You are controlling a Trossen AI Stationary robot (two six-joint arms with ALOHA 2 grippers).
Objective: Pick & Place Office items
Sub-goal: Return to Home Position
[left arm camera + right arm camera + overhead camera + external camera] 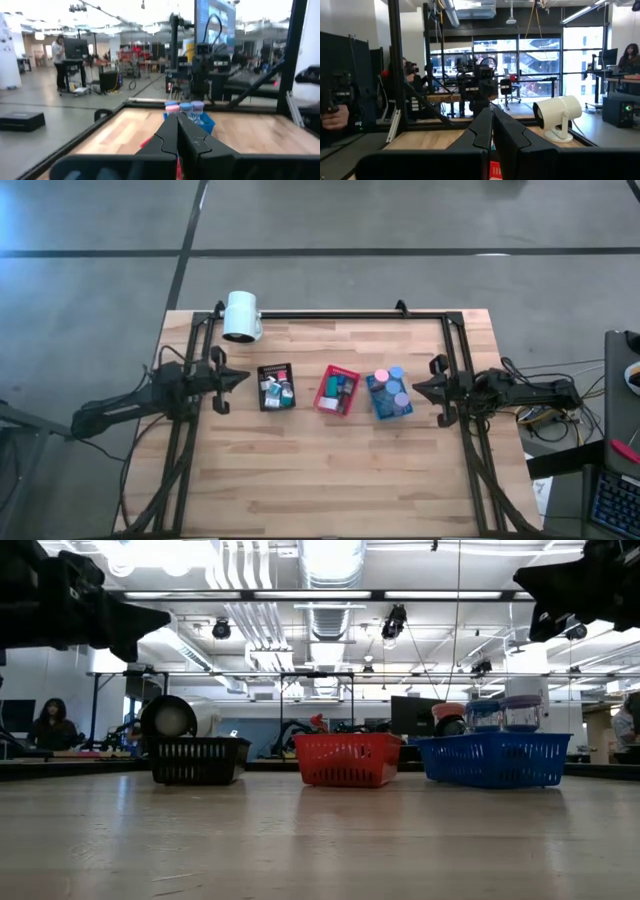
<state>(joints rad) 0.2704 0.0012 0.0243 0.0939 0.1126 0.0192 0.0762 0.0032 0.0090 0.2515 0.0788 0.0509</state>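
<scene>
- The worktop (330, 480) is of light wood, and a dark frame (330, 314) runs along its far, left and right edges.
- One white cylinder (242, 316) stands near the far left corner, well apart from the trays.
- Three trays stand in one row across the middle of the worktop, with small gaps between them. The black tray (263, 370) is toward the left edge, the red tray (326, 392) is in the middle, and the blue tray (378, 406) is toward the right edge. This row lies between the two arms.
- The office items (279, 389) lie inside the trays. The black tray holds white and teal pieces, and the red tray holds dark and teal pieces.
- The blue tray holds round caps (391, 387) that rise above its rim. I count at least three: pink, blue and lavender.
- The left end effector (243, 377) hangs above the worktop near the left edge and points at the black tray. Its fingers are pressed together, and it holds and touches nothing.
- The right end effector (416, 388) hangs near the right edge and points at the blue tray. Its fingers are also pressed together and empty.
- A person (52, 723) sits in the room behind the worktop.
</scene>
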